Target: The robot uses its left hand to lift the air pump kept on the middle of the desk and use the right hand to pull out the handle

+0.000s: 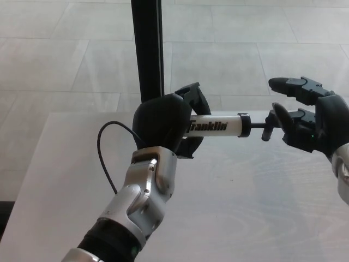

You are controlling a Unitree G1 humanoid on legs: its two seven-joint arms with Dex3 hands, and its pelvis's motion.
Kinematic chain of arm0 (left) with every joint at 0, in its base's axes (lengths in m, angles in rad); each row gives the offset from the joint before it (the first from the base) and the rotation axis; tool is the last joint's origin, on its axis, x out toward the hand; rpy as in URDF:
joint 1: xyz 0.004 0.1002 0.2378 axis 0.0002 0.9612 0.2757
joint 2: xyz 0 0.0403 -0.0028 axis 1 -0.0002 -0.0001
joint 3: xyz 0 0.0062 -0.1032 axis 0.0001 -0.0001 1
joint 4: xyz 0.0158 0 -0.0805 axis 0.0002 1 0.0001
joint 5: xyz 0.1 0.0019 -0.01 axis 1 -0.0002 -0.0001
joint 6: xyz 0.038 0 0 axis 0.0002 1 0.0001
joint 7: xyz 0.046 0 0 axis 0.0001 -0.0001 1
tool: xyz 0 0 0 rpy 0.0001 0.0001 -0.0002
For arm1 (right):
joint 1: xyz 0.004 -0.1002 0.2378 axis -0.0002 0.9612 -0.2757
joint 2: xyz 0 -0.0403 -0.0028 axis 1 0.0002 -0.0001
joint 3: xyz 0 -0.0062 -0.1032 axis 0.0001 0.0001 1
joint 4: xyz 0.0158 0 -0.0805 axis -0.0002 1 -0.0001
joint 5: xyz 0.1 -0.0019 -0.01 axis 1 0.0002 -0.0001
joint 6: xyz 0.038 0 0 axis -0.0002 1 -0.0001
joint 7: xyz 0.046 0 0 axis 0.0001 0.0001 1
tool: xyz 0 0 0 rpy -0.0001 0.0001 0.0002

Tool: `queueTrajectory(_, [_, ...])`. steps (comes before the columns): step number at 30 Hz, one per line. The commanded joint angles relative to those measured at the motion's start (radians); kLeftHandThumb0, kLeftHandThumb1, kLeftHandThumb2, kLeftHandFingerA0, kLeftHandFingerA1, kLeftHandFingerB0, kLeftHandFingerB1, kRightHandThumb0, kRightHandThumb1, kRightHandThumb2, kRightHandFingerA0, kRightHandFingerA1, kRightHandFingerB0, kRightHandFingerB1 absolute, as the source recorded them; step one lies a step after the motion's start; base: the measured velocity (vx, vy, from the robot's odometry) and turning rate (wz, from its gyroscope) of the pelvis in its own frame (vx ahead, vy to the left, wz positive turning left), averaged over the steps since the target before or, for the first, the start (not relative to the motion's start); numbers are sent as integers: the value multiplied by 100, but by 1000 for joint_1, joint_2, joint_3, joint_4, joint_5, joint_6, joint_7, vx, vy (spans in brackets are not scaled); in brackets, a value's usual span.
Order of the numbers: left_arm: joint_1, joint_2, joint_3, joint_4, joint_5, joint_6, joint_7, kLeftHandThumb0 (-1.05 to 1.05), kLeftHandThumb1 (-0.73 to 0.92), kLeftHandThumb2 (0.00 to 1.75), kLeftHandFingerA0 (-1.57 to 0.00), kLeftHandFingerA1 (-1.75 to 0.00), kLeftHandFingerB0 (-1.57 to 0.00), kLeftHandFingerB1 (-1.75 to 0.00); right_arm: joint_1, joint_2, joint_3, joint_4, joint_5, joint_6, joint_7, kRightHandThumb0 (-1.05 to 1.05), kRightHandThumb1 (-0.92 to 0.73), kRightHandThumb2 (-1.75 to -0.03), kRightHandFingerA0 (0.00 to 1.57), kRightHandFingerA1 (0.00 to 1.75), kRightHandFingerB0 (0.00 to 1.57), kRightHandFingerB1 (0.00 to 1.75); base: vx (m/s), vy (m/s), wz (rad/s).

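Note:
My left hand (166,123) is shut on the air pump (218,125), a white tube with black "Franklin" lettering, and holds it level above the desk (245,196). The pump's black T-handle (267,126) points to the right. My right hand (302,117) is open at the right, fingers spread around the handle's end. One finger is above the handle and another just beside it. I cannot tell whether they touch it.
A black vertical post (148,49) stands behind the desk's far edge, just behind my left hand. A thin black cable (106,158) loops off my left wrist. Tiled floor (245,49) lies beyond the desk.

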Motion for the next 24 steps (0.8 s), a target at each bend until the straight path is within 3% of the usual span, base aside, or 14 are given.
queueTrajectory(1, [17, -14, 34, -36, -47, 2, 13, -11, 60, 97, -88, -175, -64, -163, 9, 13, -13, 31, -15, -12, 2, -53, -55, -92, 52, 76, 37, 54, 0, 0, 0])
queueTrajectory(3, [23, -20, 44, -38, -55, -15, 27, -11, 59, 98, -90, -175, -68, -161, 8, 18, -16, 38, -14, -17, 6, -54, -54, -92, 51, 76, 38, 54, 0, 0, 0])
queueTrajectory(4, [27, -23, 46, -45, -57, -6, 18, -11, 61, 98, -87, -175, -66, -163, 8, 19, -15, 40, -18, -22, 4, -51, -69, -61, 49, 76, 44, 39, 0, 0, 0])
queueTrajectory(7, [39, -28, 46, -56, -58, 3, 14, -11, 62, 95, -87, -175, -67, -162, 1, 21, -13, 47, -30, -27, -2, -51, -69, -60, 48, 76, 45, 38, 0, 0, 0])
queueTrajectory(8, [41, -29, 46, -56, -61, 5, 12, -11, 61, 98, -86, -175, -66, -163, -3, 22, -15, 51, -30, -29, -3, -52, -54, -91, 50, 76, 39, 53, 0, 0, 0])
queueTrajectory(9, [44, -32, 46, -56, -63, 10, 9, -11, 60, 101, -86, -175, -66, -163, -4, 31, -20, 59, -37, -57, -21, -47, -66, -60, 55, 81, 50, 40, 0, 0, 0])
queueTrajectory(11, [44, -31, 45, -49, -63, 3, 16, -10, 58, 104, -86, -175, -66, -164, -5, 33, -20, 62, -45, -73, -28, -46, -66, -60, 58, 78, 52, 40, 0, 0, 0])
queueTrajectory(12, [44, -31, 39, -39, -57, 1, 25, -10, 58, 103, -88, -175, -69, -162, -5, 39, -28, 62, -49, -108, -42, -41, -55, -95, 78, 89, 47, 60, 0, 0, 0])
queueTrajectory(13, [44, -34, 39, -36, -58, 4, 26, -11, 59, 103, -88, -175, -68, -164, -6, 42, -34, 61, -50, -123, -48, -38, -71, -61, 82, 96, 56, 43, 0, 0, 0])
queueTrajectory(14, [44, -37, 41, -36, -63, 8, 23, -11, 59, 103, -88, -175, -68, -164, -8, 44, -37, 61, -53, -128, -50, -38, -71, -61, 82, 96, 56, 43, 0, 0, 0])
queueTrajectory(18, [48, -29, 31, -31, -56, -9, 31, -11, 57, 103, -87, -175, -71, -162, -21, 76, -81, 78, -19, -196, -53, -28, -79, -63, 102, 146, 65, 58, 0, 0, 0])
queueTrajectory(19, [49, -29, 30, -30, -56, -12, 33, -11, 57, 103, -87, -175, -71, -162, -23, 78, -84, 77, -21, -198, -52, -28, -79, -63, 102, 146, 65, 58, 0, 0, 0])
queueTrajectory(20, [48, -30, 29, -28, -56, -10, 32, -11, 57, 104, -88, -175, -71, -162, -26, 80, -89, 80, -18, -212, -48, -28, -79, -70, 97, 159, 67, 66, 0, 0, 0])
queueTrajectory(24, [43, -34, 27, -20, -64, -22, 32, -12, 54, 110, -92, -175, -70, -163, -40, 92, -100, 93, -38, -241, -72, -17, -70, -85, 99, 167, 84, 86, 0, 0, 0])
